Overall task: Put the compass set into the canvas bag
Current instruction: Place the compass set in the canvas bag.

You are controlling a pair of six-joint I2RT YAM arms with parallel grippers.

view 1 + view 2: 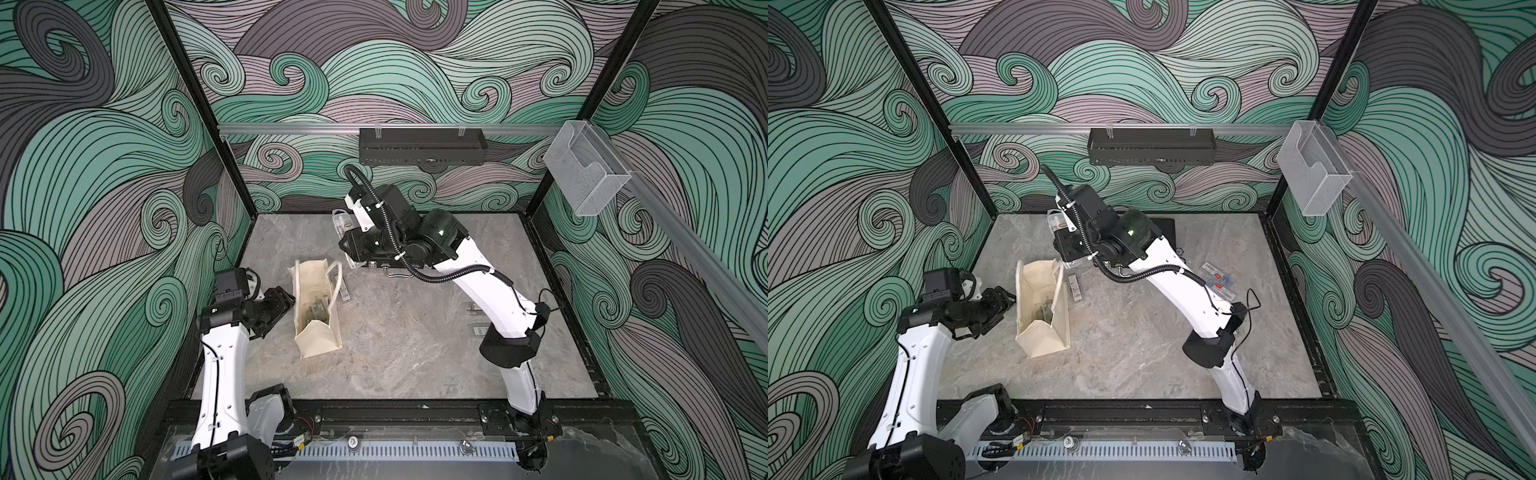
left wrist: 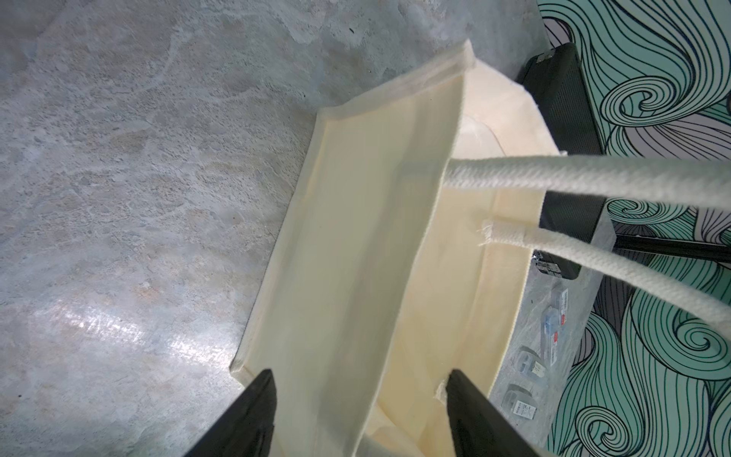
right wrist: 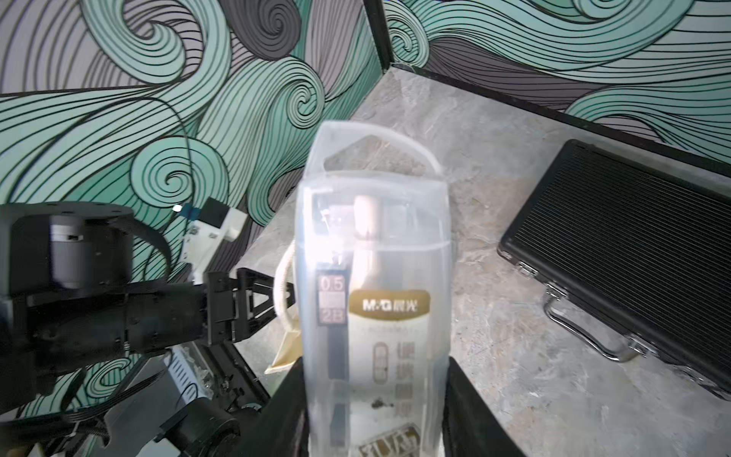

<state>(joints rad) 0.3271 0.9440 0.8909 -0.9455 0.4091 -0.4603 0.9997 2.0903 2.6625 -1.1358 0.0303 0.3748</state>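
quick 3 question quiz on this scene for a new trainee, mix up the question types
1. True or false: the right gripper is shut on the compass set.
2. The canvas bag is: A) lying flat on the table, B) standing upright with its mouth open, C) held in the air.
3. Fill in: the left gripper, at the bag's side, has its jaws ____.

Key: 1 true; 2 B; 3 open.

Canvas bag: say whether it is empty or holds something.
Not empty: in both top views the canvas bag stands open and small clear packs lie at its bottom.
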